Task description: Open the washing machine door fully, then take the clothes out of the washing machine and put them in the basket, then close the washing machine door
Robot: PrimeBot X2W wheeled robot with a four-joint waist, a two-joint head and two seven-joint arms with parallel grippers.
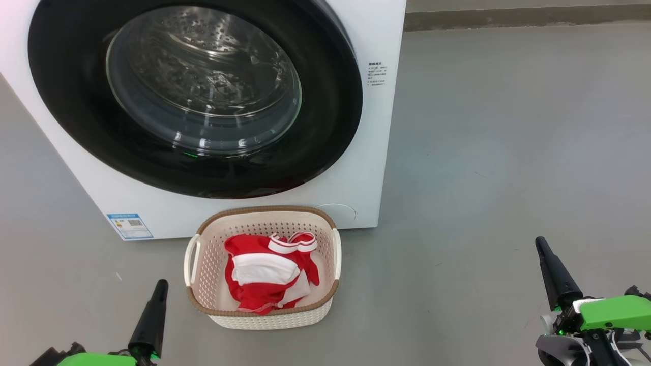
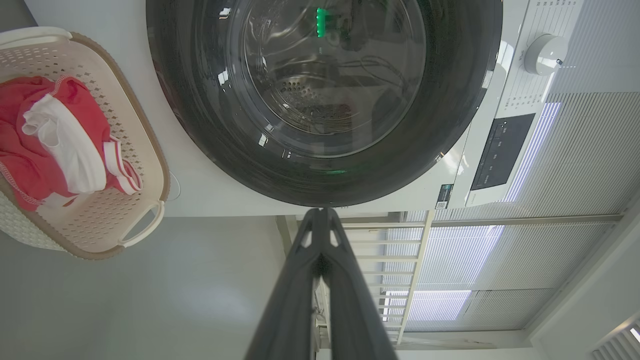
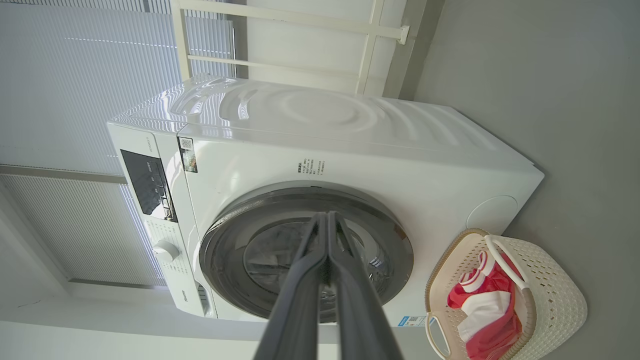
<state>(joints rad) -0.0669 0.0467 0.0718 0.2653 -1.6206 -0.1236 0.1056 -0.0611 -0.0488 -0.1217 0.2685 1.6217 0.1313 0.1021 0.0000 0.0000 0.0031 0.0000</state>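
Clothes [image 1: 264, 274], red with white panels, lie heaped inside the basket [image 1: 264, 209], which stands on the floor [image 1: 483, 152] just in front of the washing machine [image 1: 168, 213], near the lower edge of its front. The washing machine door [image 1: 196, 96] sits flush against that front, and through its glass the steel drum [image 1: 213, 46] looks bare, with no red fabric to be seen. By that showing all three steps appear done: door opened, load moved, door shut; whether the latch has caught, no picture settles. The left gripper [image 1: 161, 284] and right gripper [image 1: 540, 241] are held up high, pointing level toward the machine, at either side, well apart from basket and machine, each with its two fingers pressed together and holding nothing. The head view gives the blue label [image 1: 130, 226] at the front's lower left corner and looks down into the basket. The right wrist view adds the machine's top, the dark control panel [image 3: 147, 185] and the dial [image 3: 164, 250], and shows the door lying flat from the side; the left wrist view catches a green glint [image 2: 321, 15] on the glass.
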